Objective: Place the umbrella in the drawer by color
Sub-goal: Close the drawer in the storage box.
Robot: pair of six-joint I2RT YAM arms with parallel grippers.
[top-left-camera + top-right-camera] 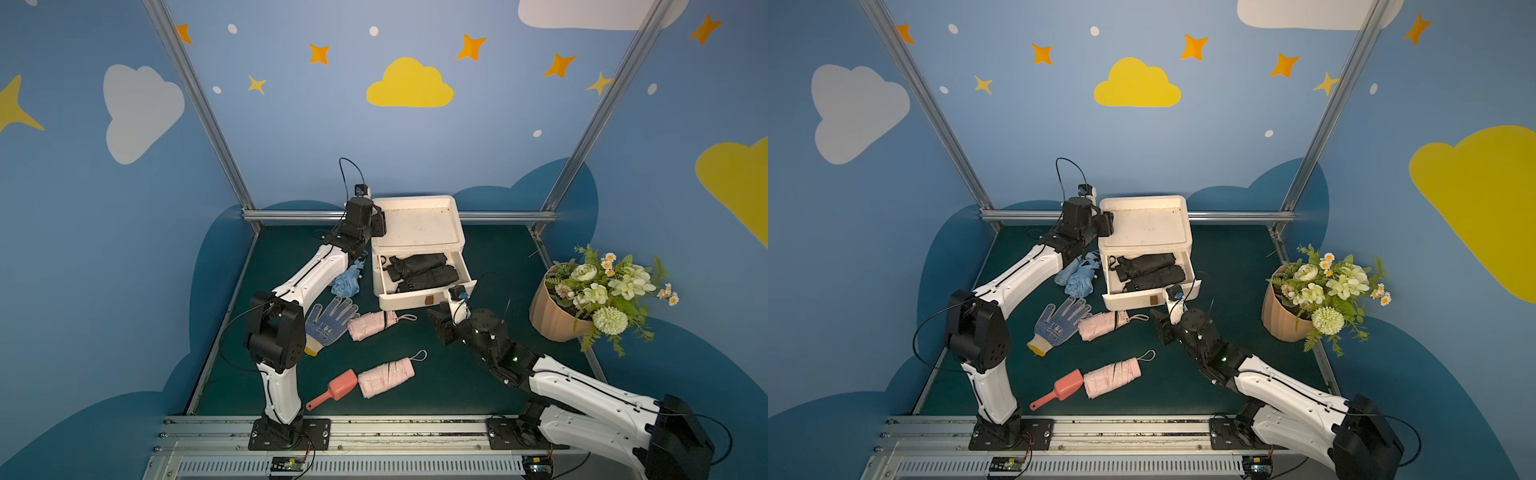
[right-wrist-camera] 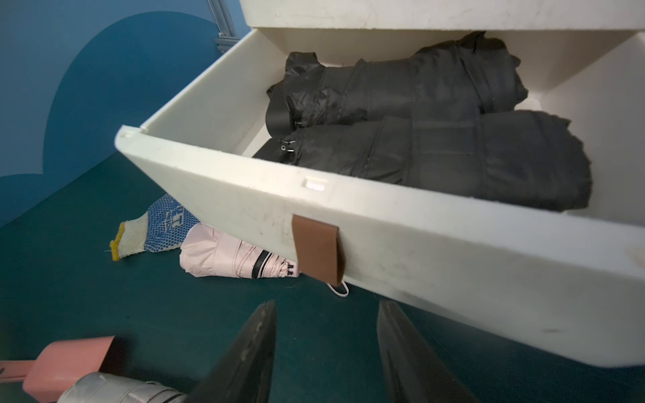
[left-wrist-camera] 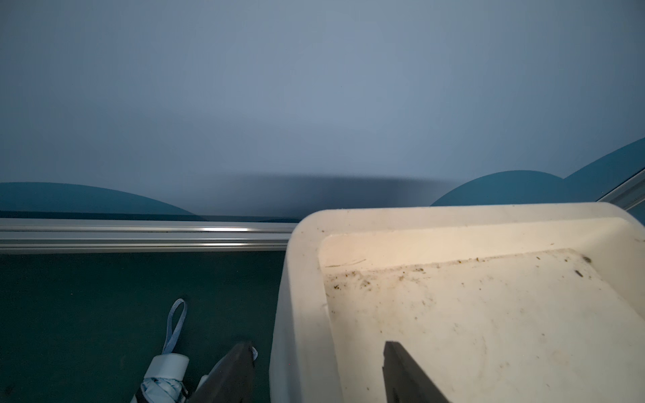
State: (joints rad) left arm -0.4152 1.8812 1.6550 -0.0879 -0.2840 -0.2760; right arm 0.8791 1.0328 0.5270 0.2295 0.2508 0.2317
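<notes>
Black umbrellas, two, already lie in the open drawer. Still to sort: pink umbrellas on the tabletop at its 7 o'clock, blue umbrellas at its 9. Your left hand straddles the cabinet rim, jaws apart, unclamped. Your right hand stands parted and empty before the brown tab. The glove print is unreadable.
</notes>
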